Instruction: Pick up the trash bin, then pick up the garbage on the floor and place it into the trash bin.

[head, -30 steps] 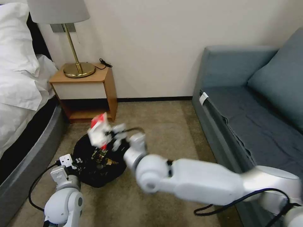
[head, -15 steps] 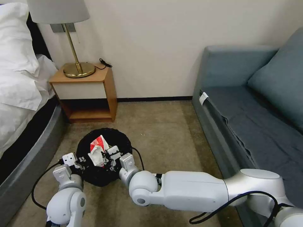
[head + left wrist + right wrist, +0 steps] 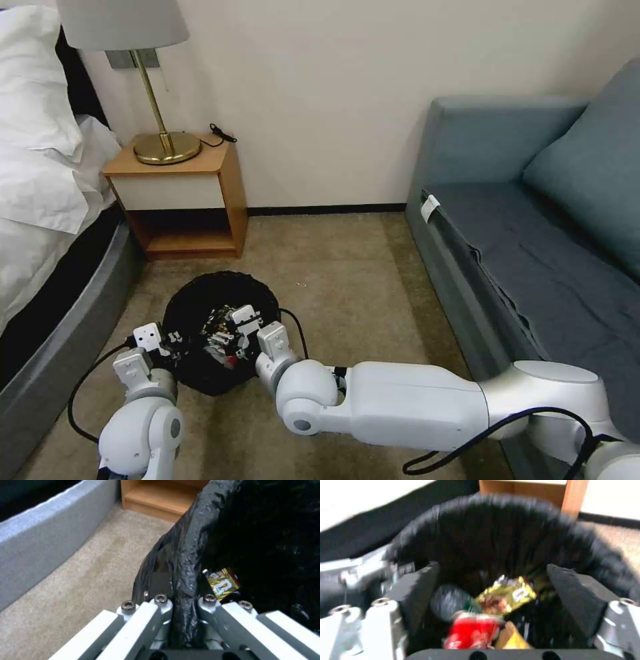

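1. Dropping litter into the round black bag-lined trash bin [image 3: 200,303], standing upright on the beige short-pile carpet floor [image 3: 347,267] between the wooden nightstand [image 3: 180,193] and the robot, mouth facing up, long axis vertical.
2. Hovering over the bin's mouth, the right gripper [image 3: 230,330], dark pads [image 3: 578,595] spread wide and holding nothing, as seen from the right wrist.
3. Lying in a heap at the bottom of the bin, directly under those spread pads: red-and-white crumpled wrapper [image 3: 471,632], yellow-brown foil snack wrapper [image 3: 506,593] and a dark rounded piece, likely the small bottle [image 3: 450,601], too blurred to name for sure.
4. Clamped narrow on the left rim, the left gripper [image 3: 182,605], one finger [image 3: 163,605] outside and the other inside, black liner pinched between, keeping the bin steady.
5. Judged from the bare carpet ahead: placing step at or near its end, no litter visible on the floor in front of the grey-blue sofa [image 3: 533,220].
6. Called for next: lifting the empty right gripper straight up and clear of the rim without snagging the liner, left grip unchanged.
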Robot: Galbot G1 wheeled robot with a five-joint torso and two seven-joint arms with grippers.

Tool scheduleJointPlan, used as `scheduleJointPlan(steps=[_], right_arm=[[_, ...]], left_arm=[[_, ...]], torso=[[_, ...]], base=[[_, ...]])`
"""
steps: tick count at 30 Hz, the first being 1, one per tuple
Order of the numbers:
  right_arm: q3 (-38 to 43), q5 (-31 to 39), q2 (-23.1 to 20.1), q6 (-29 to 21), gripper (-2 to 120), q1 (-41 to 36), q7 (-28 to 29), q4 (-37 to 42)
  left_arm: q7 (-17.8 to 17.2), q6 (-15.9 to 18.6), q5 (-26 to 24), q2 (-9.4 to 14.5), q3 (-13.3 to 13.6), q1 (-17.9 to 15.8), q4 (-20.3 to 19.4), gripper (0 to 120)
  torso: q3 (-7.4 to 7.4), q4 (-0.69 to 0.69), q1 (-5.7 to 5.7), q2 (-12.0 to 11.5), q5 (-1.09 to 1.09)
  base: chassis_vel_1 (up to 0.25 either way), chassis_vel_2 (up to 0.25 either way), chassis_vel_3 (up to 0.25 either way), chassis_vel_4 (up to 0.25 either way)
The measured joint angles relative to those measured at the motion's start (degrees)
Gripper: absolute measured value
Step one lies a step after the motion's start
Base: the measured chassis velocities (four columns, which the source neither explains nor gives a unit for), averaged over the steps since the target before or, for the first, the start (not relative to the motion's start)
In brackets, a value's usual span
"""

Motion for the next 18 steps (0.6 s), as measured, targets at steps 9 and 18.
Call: scheduleJointPlan(steps=[9,18], right_arm=[[4.48,-0.98,-1.06,0.25,100,1.14,0.38,2.4],[6.87,-1.83,-1.88,0.54,100,0.61,0.42,2.82]], left_arm=[[-5.24,2.98,-9.94,0.22,-0.67,-0.05,0.8,3],[-10.04,6.6,-18.35,0.7,-1.63,-1.3,4.53,3]], torso=[[0.0,0.0,0.0,0.0,0.0],[0.0,0.0,0.0,0.0,0.0]], base=[[0.0,0.0,0.0,0.0],[0.0,0.0,0.0,0.0]])
